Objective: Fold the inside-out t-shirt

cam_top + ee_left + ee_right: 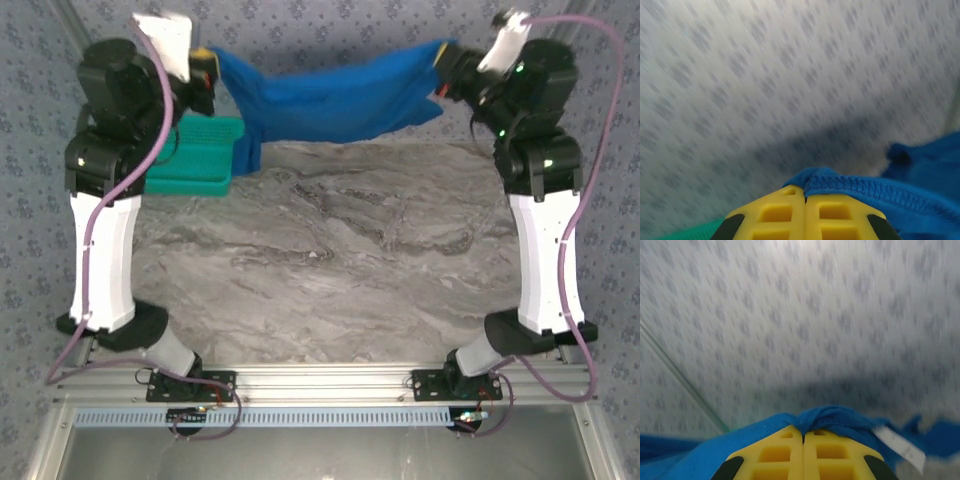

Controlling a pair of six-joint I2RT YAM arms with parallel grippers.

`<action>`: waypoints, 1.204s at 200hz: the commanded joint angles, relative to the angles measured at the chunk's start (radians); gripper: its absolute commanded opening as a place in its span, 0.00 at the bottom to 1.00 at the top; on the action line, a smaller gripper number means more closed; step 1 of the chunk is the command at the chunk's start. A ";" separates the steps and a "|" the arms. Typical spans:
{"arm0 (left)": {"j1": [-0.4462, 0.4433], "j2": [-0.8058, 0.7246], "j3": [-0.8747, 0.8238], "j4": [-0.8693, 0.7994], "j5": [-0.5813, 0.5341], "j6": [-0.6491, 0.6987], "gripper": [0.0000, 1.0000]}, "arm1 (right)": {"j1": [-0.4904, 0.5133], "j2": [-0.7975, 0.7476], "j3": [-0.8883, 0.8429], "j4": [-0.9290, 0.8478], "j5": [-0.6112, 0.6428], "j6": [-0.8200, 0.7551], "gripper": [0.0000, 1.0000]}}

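While royal-blue cotton t-shirt (pixel 340 100) hangs stretched over grey marbled table (pixel 330 260) far edge, L gripper (pixel 208 75) clamped tight on one end, R gripper (pixel 445 70) on other, teal mesh basket (pixel 195 160) far-left corner.

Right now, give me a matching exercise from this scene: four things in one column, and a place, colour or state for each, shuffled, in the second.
Column one
1. t-shirt
2. mesh basket
3. left claw
4. white tag

Column two
A. teal, at the far left
B. royal blue, strung across the far side
C. pale strip poking out of blue fabric
D. shut on a stitched hem

Pairs: 1-B, 2-A, 3-D, 4-C
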 commanded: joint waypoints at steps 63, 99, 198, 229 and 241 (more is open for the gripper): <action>-0.256 -0.551 -1.432 0.097 0.250 -0.393 0.00 | 0.103 -0.402 -1.061 -0.445 0.163 0.131 0.03; -0.313 -0.475 -1.619 0.148 0.274 -0.481 0.23 | 0.075 -0.425 -1.265 -0.364 0.143 0.166 0.28; -0.376 -0.119 -1.302 0.524 0.165 -0.281 0.68 | 0.013 0.000 -1.084 -0.044 0.110 0.007 0.60; -0.610 0.010 -1.306 0.567 0.200 -0.029 0.66 | 0.006 -0.021 -1.141 -0.068 0.036 -0.015 0.60; -0.680 0.052 -1.323 0.580 0.199 0.049 0.64 | -0.026 -0.061 -1.163 -0.074 0.042 -0.019 0.60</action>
